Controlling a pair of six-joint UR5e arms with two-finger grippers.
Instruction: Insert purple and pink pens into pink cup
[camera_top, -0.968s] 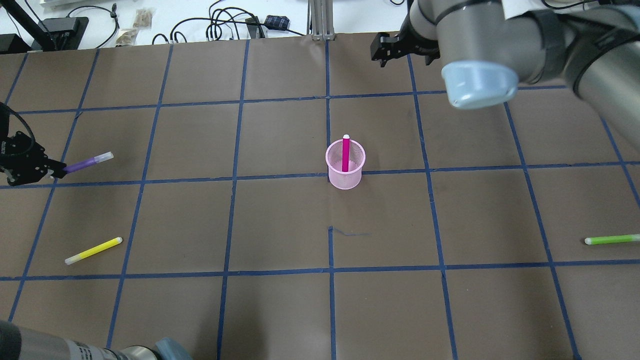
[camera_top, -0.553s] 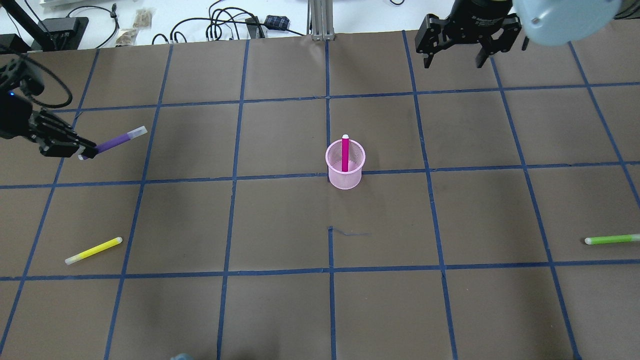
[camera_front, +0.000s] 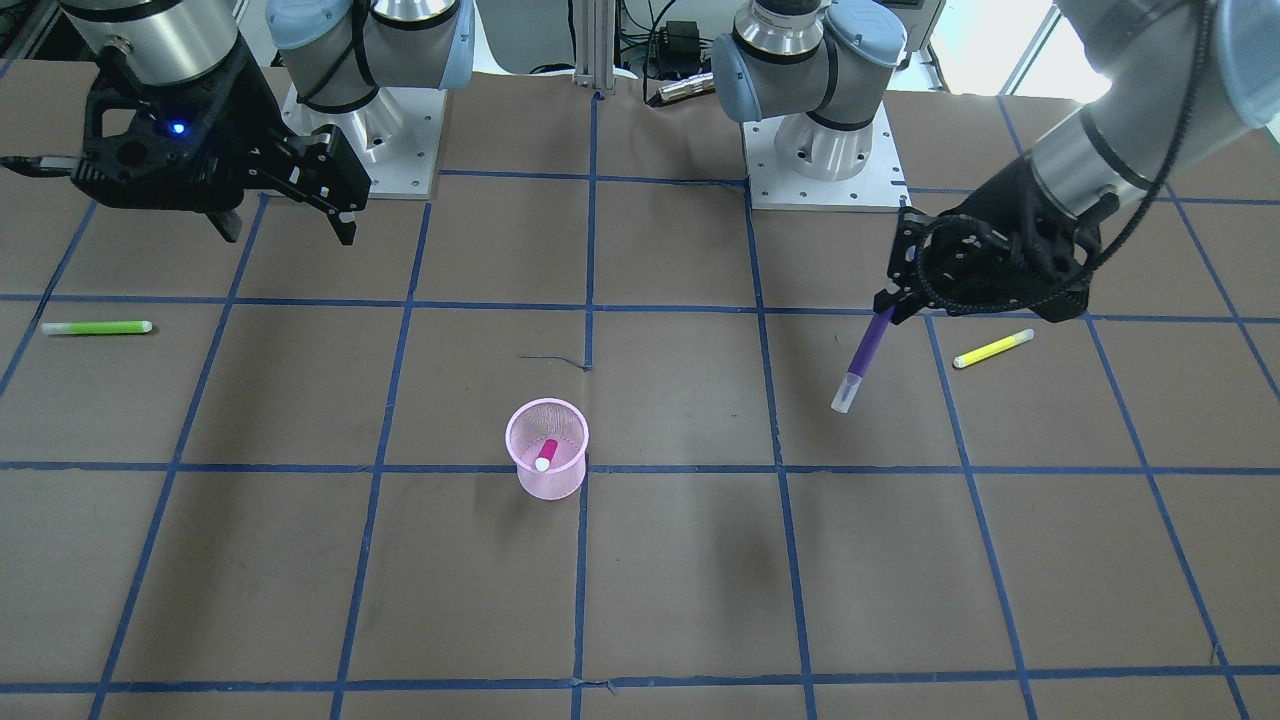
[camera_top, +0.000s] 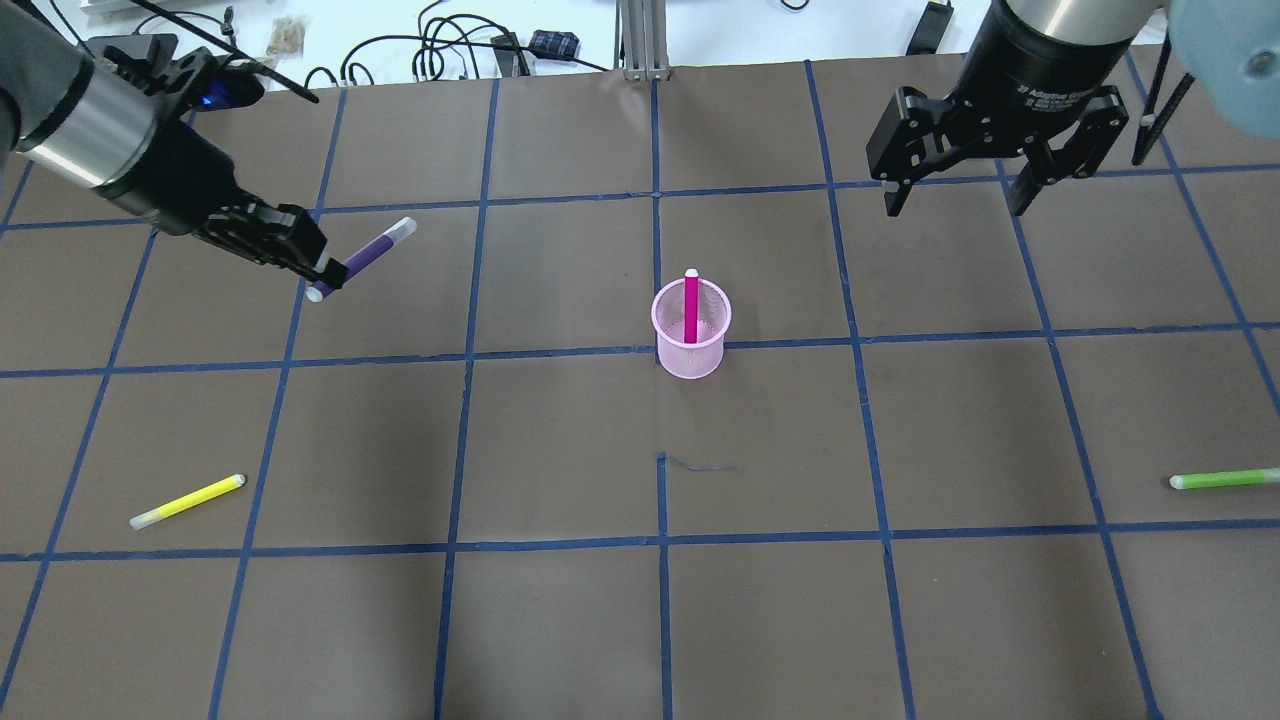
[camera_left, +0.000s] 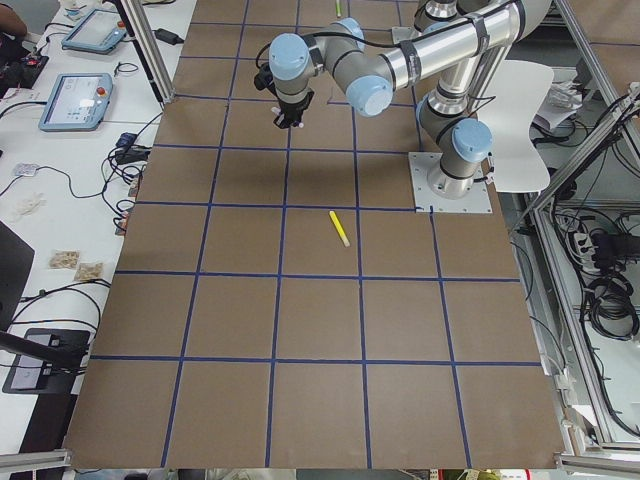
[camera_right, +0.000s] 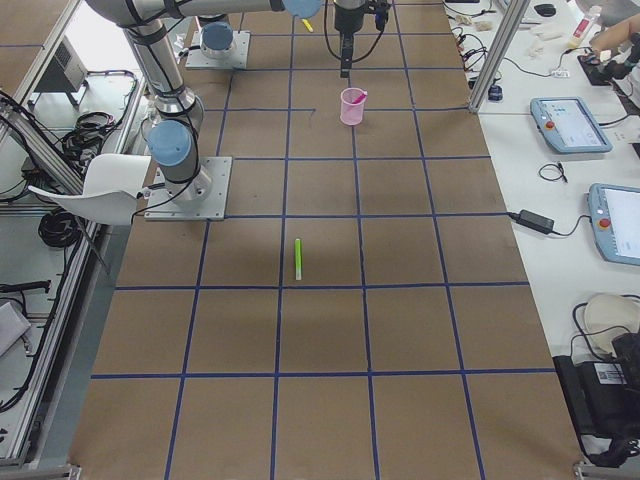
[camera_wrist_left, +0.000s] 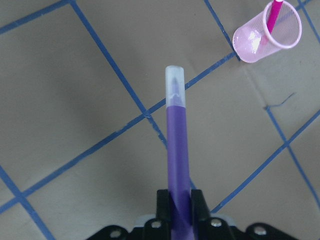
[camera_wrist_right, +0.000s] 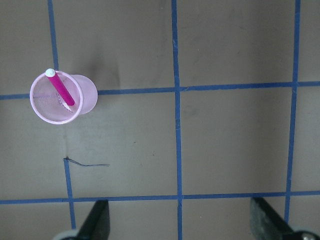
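The pink mesh cup (camera_top: 690, 356) stands upright near the table's middle, with the pink pen (camera_top: 691, 305) leaning inside it. Both show in the front view, cup (camera_front: 548, 486) and pen (camera_front: 546, 456). My left gripper (camera_top: 325, 276) is shut on the purple pen (camera_top: 372, 248) and holds it tilted above the table, well left of the cup. The left wrist view shows the purple pen (camera_wrist_left: 176, 145) pointing towards the cup (camera_wrist_left: 250, 42). My right gripper (camera_top: 955, 205) is open and empty, above the table to the far right of the cup (camera_wrist_right: 88, 95).
A yellow pen (camera_top: 187, 501) lies at the near left. A green pen (camera_top: 1222, 479) lies at the near right edge. Cables (camera_top: 450, 50) lie beyond the table's far edge. The arm bases (camera_front: 825, 150) stand on the robot's side.
My left gripper has lifted the purple pen and carried it right, towards the cup. My right arm has swung right and the gripper has come nearer, still open.
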